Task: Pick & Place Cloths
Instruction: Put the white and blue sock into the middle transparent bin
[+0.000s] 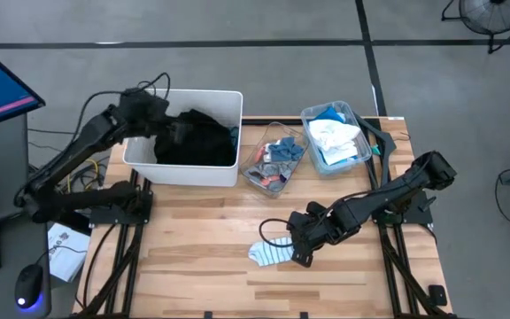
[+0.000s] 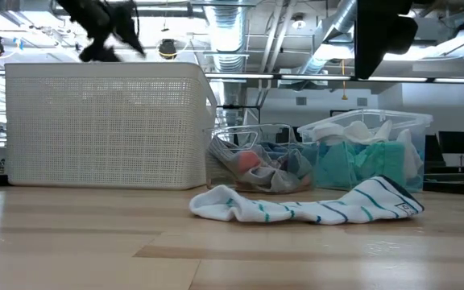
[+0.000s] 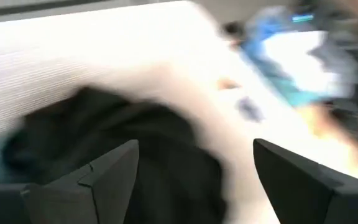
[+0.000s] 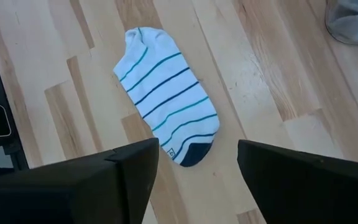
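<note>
**Q:** High view first: where is the next cloth, and which arm is nearer to it?

**A:** High view shows 1 striped sock [image 1: 269,254] lying flat on the wooden table [image 1: 202,239], near the front middle. The right gripper [image 1: 301,241] hangs just beside it, on the sock's right. The left gripper [image 1: 168,133] is well apart, over the white bin [image 1: 140,155], so the right arm is clearly the nearer one.

**Q:** How does the sock lie?

**A:** Right wrist view shows the striped sock [image 4: 166,93] stretched out straight ahead of the gripper, its long axis running away from the fingers, slightly slanted. The dark toe end points back toward the gripper and the white cuff end is farther off. The sock is wider than the gap between the 2 fingers [image 4: 104,180].

**Q:** What are the right fingers doing?

**A:** They stand about half open, holding nothing and touching nothing. Low view suggests the gripper is above the table, not on it.

**Q:** And the left hand?

**A:** Left wrist view shows its 2 fingers [image 3: 114,171] spread wide and empty, with the large black garment [image 3: 123,143] lying in the bin below them.

**Q:** What does the next move call for?

**A:** Likely the right gripper moving away from the sock, and the left arm coming over to the sock's left end.
</note>
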